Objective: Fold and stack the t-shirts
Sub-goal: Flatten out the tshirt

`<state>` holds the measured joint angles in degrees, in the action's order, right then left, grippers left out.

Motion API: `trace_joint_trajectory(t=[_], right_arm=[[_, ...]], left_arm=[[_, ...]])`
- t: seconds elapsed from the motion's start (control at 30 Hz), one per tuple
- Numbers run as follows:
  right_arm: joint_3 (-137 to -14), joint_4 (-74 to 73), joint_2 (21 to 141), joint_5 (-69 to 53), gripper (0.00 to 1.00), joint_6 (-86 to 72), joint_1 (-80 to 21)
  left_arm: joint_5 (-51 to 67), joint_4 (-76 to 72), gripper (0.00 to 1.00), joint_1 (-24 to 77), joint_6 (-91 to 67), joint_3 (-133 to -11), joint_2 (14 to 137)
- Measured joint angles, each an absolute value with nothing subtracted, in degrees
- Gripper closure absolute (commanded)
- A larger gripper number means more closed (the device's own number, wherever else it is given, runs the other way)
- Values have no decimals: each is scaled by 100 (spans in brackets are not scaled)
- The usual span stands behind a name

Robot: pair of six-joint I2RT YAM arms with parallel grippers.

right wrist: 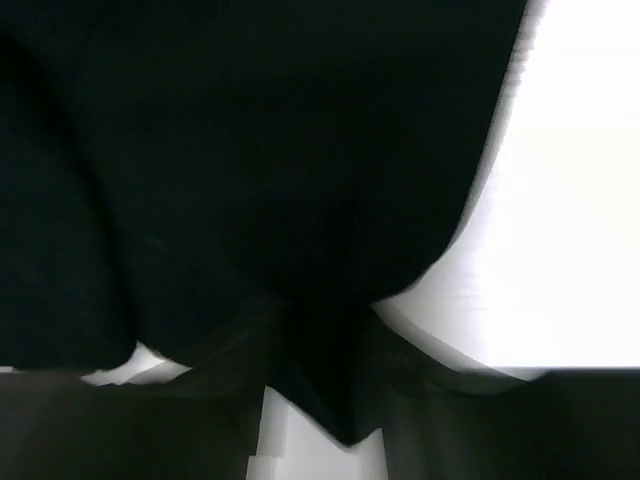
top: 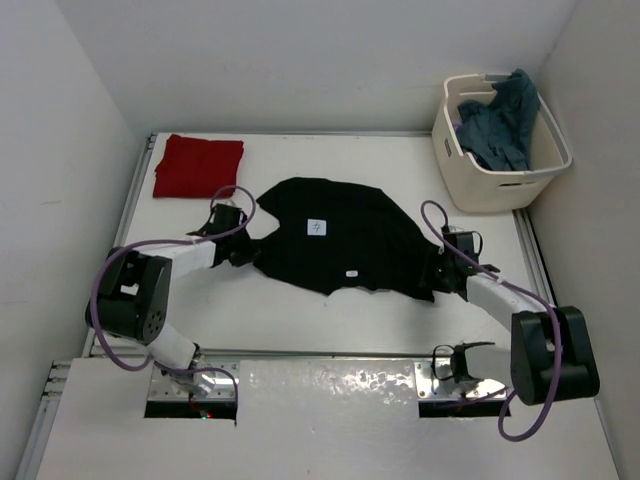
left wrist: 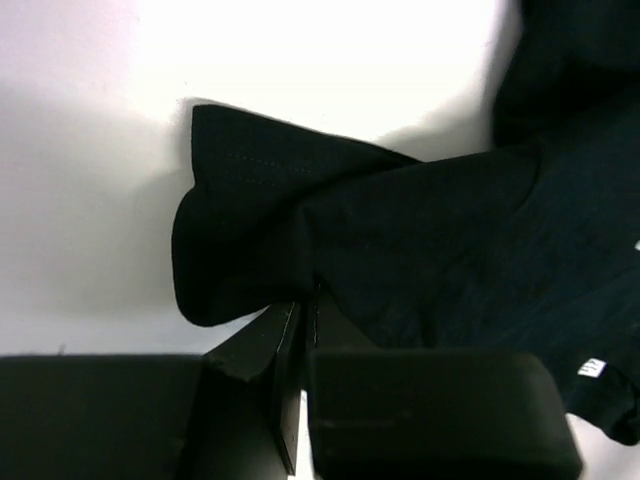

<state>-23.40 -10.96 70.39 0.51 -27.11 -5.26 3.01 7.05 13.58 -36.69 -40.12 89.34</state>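
A black t-shirt (top: 345,235) lies spread in the middle of the table, inside out with a small white label showing. My left gripper (top: 243,248) is shut on its left edge; in the left wrist view the cloth (left wrist: 400,240) is pinched between my closed jaws (left wrist: 305,330). My right gripper (top: 438,270) is closing on the shirt's right edge; in the right wrist view black cloth (right wrist: 260,160) fills the frame and hangs between my fingers (right wrist: 330,370). A folded red t-shirt (top: 198,166) lies at the far left. A slate blue-grey shirt (top: 502,125) sits in the tub.
A cream plastic tub (top: 500,185) stands at the far right corner. White walls close in the table on the left, back and right. The arm bases sit at the near edge.
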Motion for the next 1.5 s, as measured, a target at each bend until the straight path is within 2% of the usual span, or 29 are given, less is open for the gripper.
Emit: trace_joint_trajectory(t=[0.03,0.07,0.23,0.37,0.67,0.97,1.13,1.23,1.33,1.5], right_arm=[[-2274,-819,7091,-95,93,-2779,-528],[-2178,-521,7133,-250,100,-2884,-530],[-2073,152,7157,-344,100,-3055,-539],[-2493,357,6720,268,100,-2965,-543],[-5264,591,5607,1789,100,-1682,-537],[-7439,-34,5502,2014,100,-607,-521],[-8468,-497,6062,1841,100,-425,-515],[-8976,-718,6775,1612,100,-403,-489],[-9673,-921,7859,1317,100,-434,-384],[-11721,-1535,9953,932,100,-578,-119]], left_arm=[[272,755,100,1358,-3647,-4040,8877],[239,825,100,1358,-3623,-4084,8790],[-198,1199,100,1358,-3465,-4851,8377],[-567,1288,100,1358,-3319,-5830,8130],[-1282,1087,100,1358,-2735,-7518,6615],[-1431,1020,100,1358,-2231,-9301,6473],[-1382,1151,100,1334,-2130,-9872,7175],[-939,1245,100,1138,-2137,-10372,7900],[-110,1352,100,740,-2246,-11664,9319],[989,1699,100,121,-2532,-13760,11557]])
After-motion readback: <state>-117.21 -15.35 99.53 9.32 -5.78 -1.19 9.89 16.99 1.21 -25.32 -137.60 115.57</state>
